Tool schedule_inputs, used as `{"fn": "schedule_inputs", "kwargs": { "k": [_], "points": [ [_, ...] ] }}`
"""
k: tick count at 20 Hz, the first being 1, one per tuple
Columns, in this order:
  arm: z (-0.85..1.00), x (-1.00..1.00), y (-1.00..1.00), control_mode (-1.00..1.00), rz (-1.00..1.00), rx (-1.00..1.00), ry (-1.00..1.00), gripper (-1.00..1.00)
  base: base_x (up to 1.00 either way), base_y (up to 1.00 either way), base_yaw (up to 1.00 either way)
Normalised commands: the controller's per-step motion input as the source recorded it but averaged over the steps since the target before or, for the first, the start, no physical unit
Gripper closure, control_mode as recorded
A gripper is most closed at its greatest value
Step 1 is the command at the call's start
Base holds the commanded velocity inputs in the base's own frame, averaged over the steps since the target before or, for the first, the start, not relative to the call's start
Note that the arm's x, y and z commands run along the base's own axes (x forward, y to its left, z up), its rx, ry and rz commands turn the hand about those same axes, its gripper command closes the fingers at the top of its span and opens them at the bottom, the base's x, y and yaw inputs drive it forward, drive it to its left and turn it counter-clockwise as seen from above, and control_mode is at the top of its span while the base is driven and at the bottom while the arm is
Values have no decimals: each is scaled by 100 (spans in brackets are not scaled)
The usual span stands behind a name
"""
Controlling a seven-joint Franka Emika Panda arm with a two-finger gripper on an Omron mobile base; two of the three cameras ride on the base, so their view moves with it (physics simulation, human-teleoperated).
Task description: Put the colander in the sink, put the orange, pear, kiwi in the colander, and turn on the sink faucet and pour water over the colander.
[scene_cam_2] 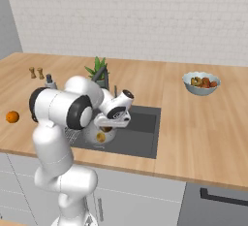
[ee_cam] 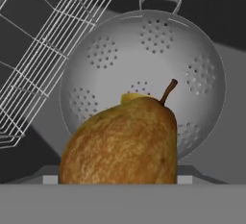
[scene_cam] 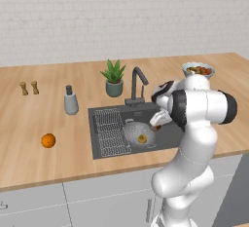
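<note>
Closest to the hand camera is the rough, dull-brown pear (ee_cam: 117, 141), pinched in the tool (scene_cam: 158, 120), whose jaws stand wide around it and hang over the round grey perforated metal colander (ee_cam: 105, 74). That bowl rests in the dark grey rectangular sink (scene_cam_2: 145, 123), just beside the wire rack (ee_cam: 48, 50), and a small yellowish item (scene_cam: 142, 138) already lies at its bottom, poking up behind the pear. The bright orange ball (scene_cam: 47, 141) sits on the wooden bench (scene_cam: 29, 162), well apart from the basin. The main risk, I judge, is the release: the pear looks to be almost straight over the yellowish item, so it could strike it and glance off toward the rim — or roll out into the basin if the tool lets go too high. The dark gooseneck faucet (scene_cam: 138, 82) stands near the arm, so a careless withdrawal might knock it.
</note>
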Motion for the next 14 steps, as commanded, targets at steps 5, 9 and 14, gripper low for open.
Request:
{"fn": "schedule_inputs", "kwargs": {
  "k": [5, 9, 14],
  "points": [
    [-29, 5, 10, -100, 0, -2, -3, 100, 0, 0, 0],
    [0, 0, 12, -100, 0, 0, -6, 100, 0, 0, 0],
    [-24, 1, 2, -100, 0, -4, -14, 100, 0, 0, 0]
  ]
}}
